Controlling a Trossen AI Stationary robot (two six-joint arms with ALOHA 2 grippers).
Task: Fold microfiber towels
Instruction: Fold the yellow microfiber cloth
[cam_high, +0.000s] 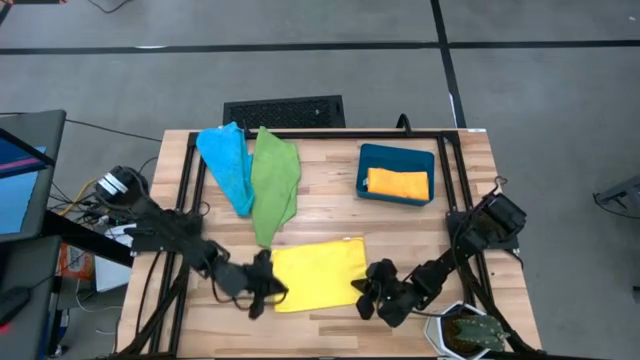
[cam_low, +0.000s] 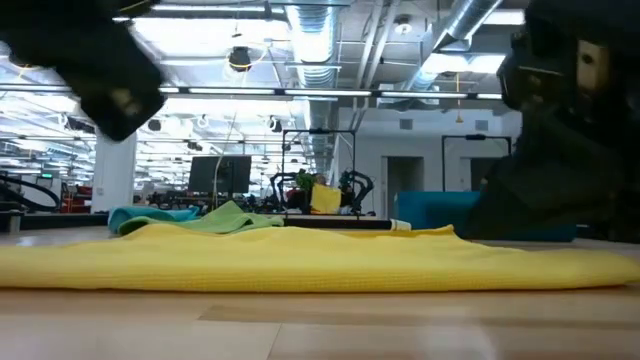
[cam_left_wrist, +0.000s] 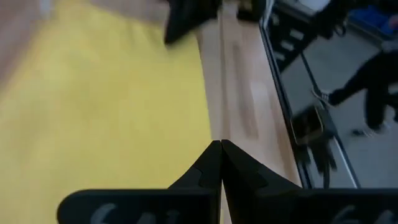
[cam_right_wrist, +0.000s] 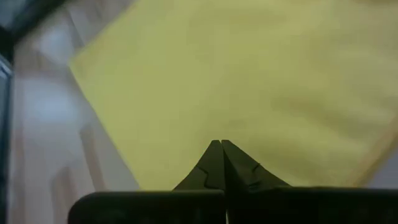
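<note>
- The yellow microfiber towel (cam_high: 320, 272) is spread flat on the near part of the worktop (cam_high: 330, 205), between the two arms, apparently laid out so that it can be folded.
- The left pincer (cam_high: 262, 285) is moving above the towel's left side; its fingers are pressed together in the left wrist view, and whether any cloth is pinched between them cannot be told.
- The right pincer (cam_high: 377, 292) is placed at the towel's near right corner, likewise pressed together, with the yellow cloth seen just ahead of its tips in the right wrist view.
- A light blue towel (cam_high: 226, 165) and a green towel (cam_high: 274, 182) are left crumpled side by side, touching, at the far left of the worktop, presumably waiting their turn.
- An orange towel (cam_high: 398, 183), already folded, is kept inside the dark teal bin (cam_high: 395, 153) at the far right.
</note>
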